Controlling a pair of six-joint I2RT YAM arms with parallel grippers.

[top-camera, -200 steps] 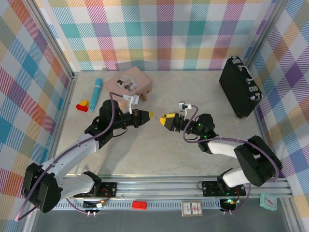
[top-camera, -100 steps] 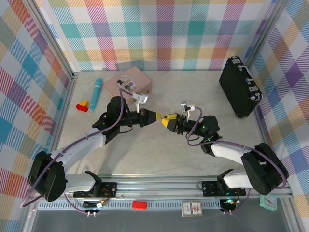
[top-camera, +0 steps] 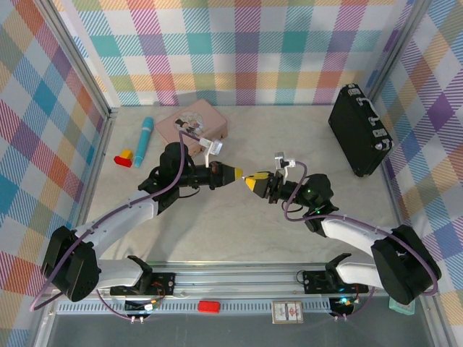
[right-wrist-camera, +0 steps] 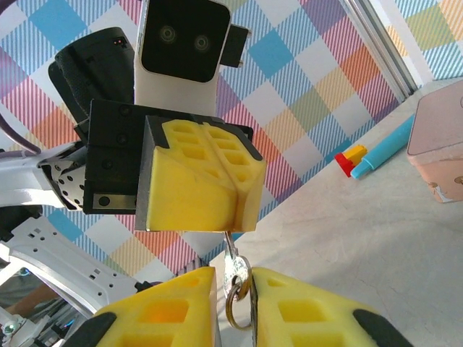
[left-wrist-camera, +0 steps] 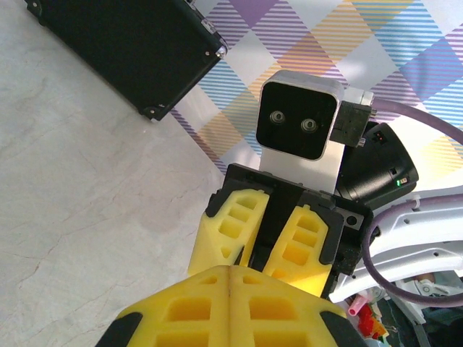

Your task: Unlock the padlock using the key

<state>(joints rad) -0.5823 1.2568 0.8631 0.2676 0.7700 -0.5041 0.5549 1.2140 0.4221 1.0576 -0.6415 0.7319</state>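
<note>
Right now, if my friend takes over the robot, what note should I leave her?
Left gripper: shut, pinching the tip of the thin silvery metal key.
Right gripper: tip to tip with the left one, fingers close on either side of the key's head; firm grip not certain.
Done: key is up off the table.
Left to do: finish the handover, then the unlocking.

On the right wrist view the key (right-wrist-camera: 233, 273) is hiding its upper end inside the pressed-together pads of the left claw (right-wrist-camera: 230, 228). Its ring (right-wrist-camera: 233, 312) is tucking partly behind the right claw's fingers (right-wrist-camera: 173, 307), which the bottom edge is cropping. From above, the key is reading too small to make out.
</note>
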